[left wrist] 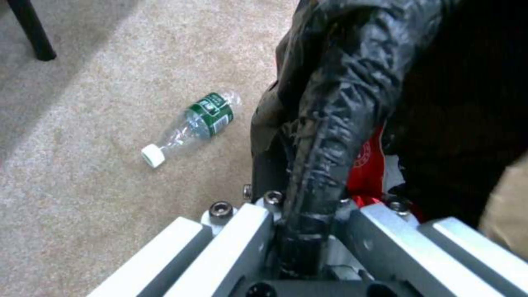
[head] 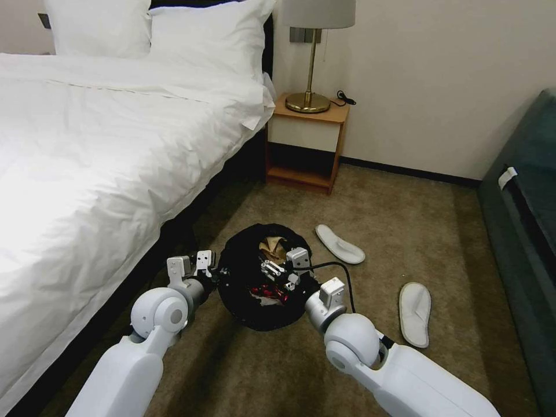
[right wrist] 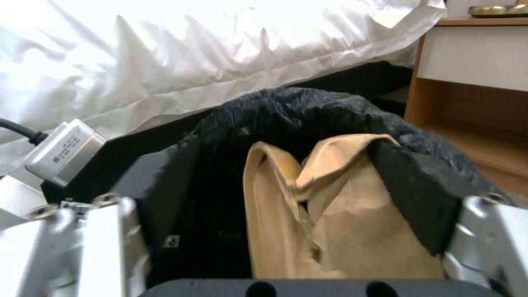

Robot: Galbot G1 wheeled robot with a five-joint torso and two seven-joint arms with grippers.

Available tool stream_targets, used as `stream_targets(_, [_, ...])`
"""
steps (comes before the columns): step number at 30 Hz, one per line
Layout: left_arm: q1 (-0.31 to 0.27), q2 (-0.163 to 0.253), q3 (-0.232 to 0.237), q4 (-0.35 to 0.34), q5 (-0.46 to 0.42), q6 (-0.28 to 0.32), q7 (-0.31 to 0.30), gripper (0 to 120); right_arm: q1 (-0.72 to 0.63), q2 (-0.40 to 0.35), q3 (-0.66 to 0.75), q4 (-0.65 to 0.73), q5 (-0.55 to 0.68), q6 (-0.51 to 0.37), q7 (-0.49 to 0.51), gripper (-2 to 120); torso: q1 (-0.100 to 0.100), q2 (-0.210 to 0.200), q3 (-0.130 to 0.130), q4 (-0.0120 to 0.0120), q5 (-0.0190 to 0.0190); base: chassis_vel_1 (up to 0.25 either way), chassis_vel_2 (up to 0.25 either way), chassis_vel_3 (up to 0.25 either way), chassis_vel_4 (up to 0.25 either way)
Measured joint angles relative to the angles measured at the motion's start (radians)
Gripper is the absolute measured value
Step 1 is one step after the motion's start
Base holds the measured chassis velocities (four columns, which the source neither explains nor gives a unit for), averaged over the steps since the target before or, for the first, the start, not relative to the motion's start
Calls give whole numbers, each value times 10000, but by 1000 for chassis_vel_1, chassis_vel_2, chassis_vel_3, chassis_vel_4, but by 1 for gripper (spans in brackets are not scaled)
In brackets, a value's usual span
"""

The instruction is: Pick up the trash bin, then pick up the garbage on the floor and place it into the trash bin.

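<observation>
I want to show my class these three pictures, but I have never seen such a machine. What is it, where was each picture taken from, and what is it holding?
It is a wheeled robot with two arms. The head view looks down from its head at a bedroom carpet. The left gripper is clamped on the rim of the trash bin. The right gripper is open over the bin, above a brown paper bag. The other two pictures come from wrist cameras. A bottle and two slippers lie on the floor.

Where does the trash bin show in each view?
Head: the trash bin sits low centre, between both arms.
Left wrist: its rim is clamped in the left end effector.
Right wrist: centre, beyond the open right end effector.
Shared landmark: the brown paper bag inside it.
</observation>
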Motion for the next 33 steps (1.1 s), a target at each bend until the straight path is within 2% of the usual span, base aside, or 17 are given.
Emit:
stream_targets(1, [0,0,0,0,0,0,0,0,0,0,0,0,0,0,0,85,0,0,0,0,0,0,0,0,0])
stream_targets(3, [2,-20,-23,40,36,0,27,0,99,-44,-15,72,53,-38,28,96,0,1,0,0,0,0,0,0,0])
stream_targets(6, [12,-48,-44,147,161,-1,62,0,227,-119,-20,168,131,-70,115,99,0,0,0,0,0,0,0,0,0])
stream_targets(16, [5,-185,-51,420,504,-2,133,0,300,-429,140,682,281,-247,268,100,0,1,0,0,2,0,0,0,0])
stream_targets(18, [-18,-298,-52,671,692,-100,139,0,250,-661,386,1080,390,-369,299,100,0,0,0,1,0,0,0,0,0])
stream_targets(24, [-58,-500,-12,782,820,-184,118,0,-21,-1089,803,1496,513,-456,269,100,0,1,0,-1,0,0,0,0,0])
stream_targets(33, [-91,-708,-10,720,923,-215,19,0,-89,-1030,626,1444,485,-458,196,100,0,0,0,-1,1,0,0,0,0])
